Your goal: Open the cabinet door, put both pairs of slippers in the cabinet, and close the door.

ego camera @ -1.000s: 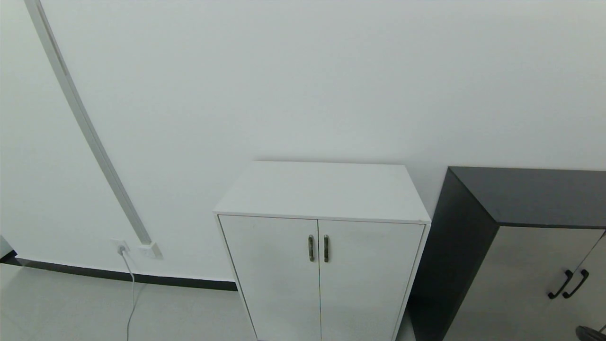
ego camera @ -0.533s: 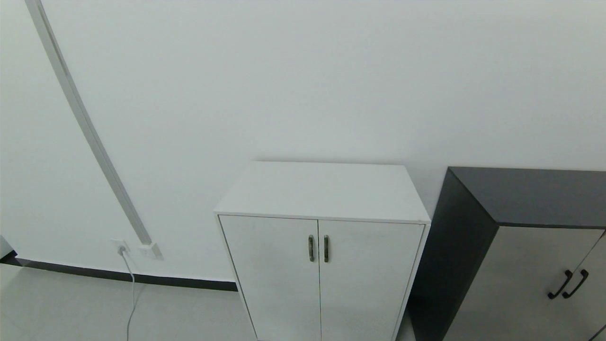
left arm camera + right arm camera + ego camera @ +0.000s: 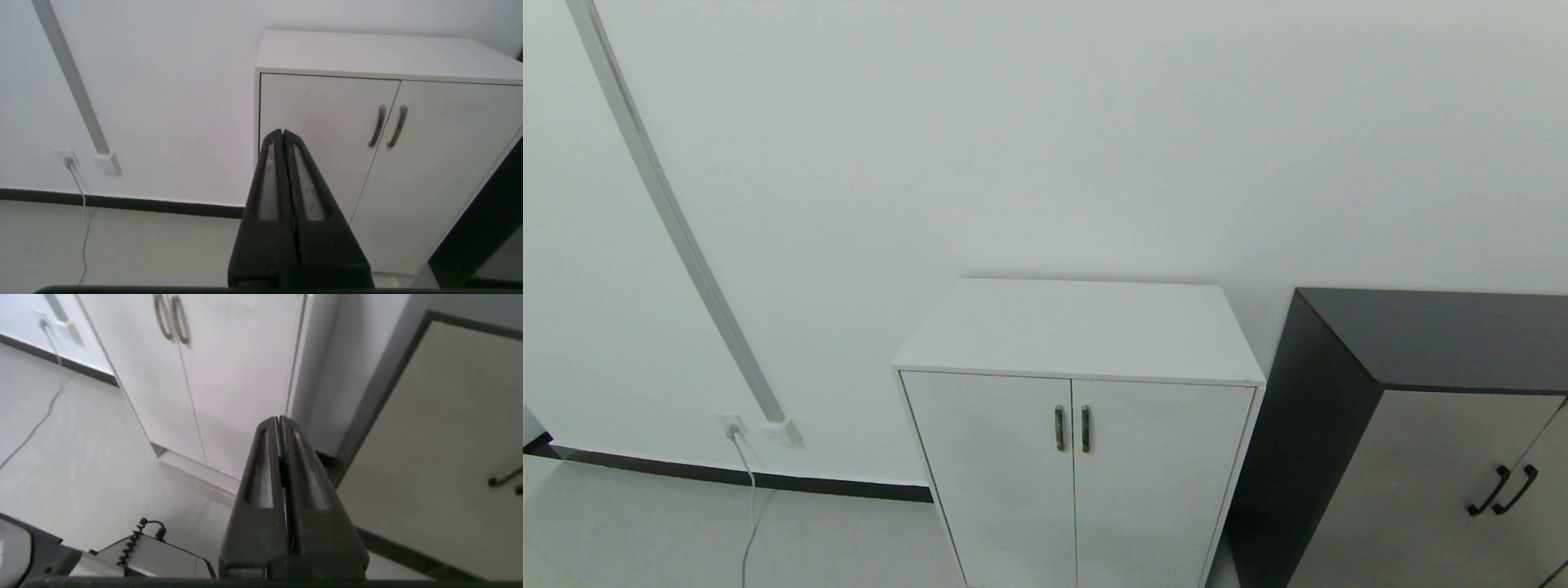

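Observation:
A white two-door cabinet point(image 3: 1078, 457) stands against the wall, both doors shut, with two vertical metal handles point(image 3: 1072, 428) side by side at the middle seam. The left wrist view has the same cabinet point(image 3: 384, 155) ahead of my left gripper point(image 3: 282, 135), whose fingers are pressed together on nothing, well short of the doors. My right gripper point(image 3: 279, 423) is shut too and holds nothing; it hangs low in front of the white cabinet's point(image 3: 229, 367) lower right corner, above the floor.
A black-sided cabinet point(image 3: 1413, 425) with grey doors and black handles point(image 3: 1503, 488) stands right of the white one. On the left wall are a sloping cable duct point(image 3: 670, 212), an outlet with a white cord point(image 3: 747, 498), and a dark baseboard. Bare grey floor point(image 3: 686, 531) lies left of the cabinet.
A dark object at the head view's lower right corner one second ago has dropped out of sight. The cabinets have not moved.

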Tool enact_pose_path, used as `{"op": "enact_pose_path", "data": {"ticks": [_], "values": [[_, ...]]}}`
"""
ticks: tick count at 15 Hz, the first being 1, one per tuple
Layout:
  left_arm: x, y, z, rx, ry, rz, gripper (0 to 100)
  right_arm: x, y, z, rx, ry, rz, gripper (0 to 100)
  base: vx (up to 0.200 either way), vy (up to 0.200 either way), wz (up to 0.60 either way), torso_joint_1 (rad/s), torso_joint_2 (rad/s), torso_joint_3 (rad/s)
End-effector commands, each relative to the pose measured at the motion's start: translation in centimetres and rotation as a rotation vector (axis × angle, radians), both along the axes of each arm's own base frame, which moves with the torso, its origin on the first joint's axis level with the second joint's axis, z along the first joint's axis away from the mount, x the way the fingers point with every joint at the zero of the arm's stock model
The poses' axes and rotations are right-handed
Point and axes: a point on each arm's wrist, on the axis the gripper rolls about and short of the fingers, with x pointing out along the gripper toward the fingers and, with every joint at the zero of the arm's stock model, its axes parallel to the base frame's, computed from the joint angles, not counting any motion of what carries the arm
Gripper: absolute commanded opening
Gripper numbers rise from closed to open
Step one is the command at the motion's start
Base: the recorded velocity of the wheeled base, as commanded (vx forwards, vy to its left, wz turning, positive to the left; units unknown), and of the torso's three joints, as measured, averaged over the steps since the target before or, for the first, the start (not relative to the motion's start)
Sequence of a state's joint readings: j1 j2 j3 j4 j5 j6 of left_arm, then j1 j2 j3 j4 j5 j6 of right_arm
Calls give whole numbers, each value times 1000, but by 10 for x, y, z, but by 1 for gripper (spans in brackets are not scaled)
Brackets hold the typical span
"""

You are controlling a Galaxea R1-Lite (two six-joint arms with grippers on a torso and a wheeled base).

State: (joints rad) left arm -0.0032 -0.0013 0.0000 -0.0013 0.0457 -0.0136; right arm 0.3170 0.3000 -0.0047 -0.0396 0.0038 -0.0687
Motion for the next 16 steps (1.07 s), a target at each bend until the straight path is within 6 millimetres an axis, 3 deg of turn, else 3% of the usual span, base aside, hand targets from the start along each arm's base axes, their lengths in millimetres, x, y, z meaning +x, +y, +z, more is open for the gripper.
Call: {"op": "enact_pose_path", "data": {"ticks": [1, 8, 11, 14, 16], "values": [[0, 0, 0, 0, 1, 2, 0, -1, -1, 0, -2, -10, -4, 0, 0, 0, 0, 0, 0, 0], [0, 0, 0, -2, 1, 2, 0, -13, -7, 1, 21, -161, -155, 0, 0, 0, 0, 0, 0, 0], [0, 0, 0, -2, 1, 2, 0, -18, -6, -1, 66, -207, 19, 0, 0, 0, 0, 0, 0, 0], [0, 0, 0, -2, 1, 3, 0, -16, -4, -7, 80, -128, 110, 0, 0, 0, 0, 0, 0, 0], [0, 0, 0, -2, 1, 2, 0, -12, -3, -6, 70, -72, 5, 0, 0, 0, 0, 0, 0, 0]]}}
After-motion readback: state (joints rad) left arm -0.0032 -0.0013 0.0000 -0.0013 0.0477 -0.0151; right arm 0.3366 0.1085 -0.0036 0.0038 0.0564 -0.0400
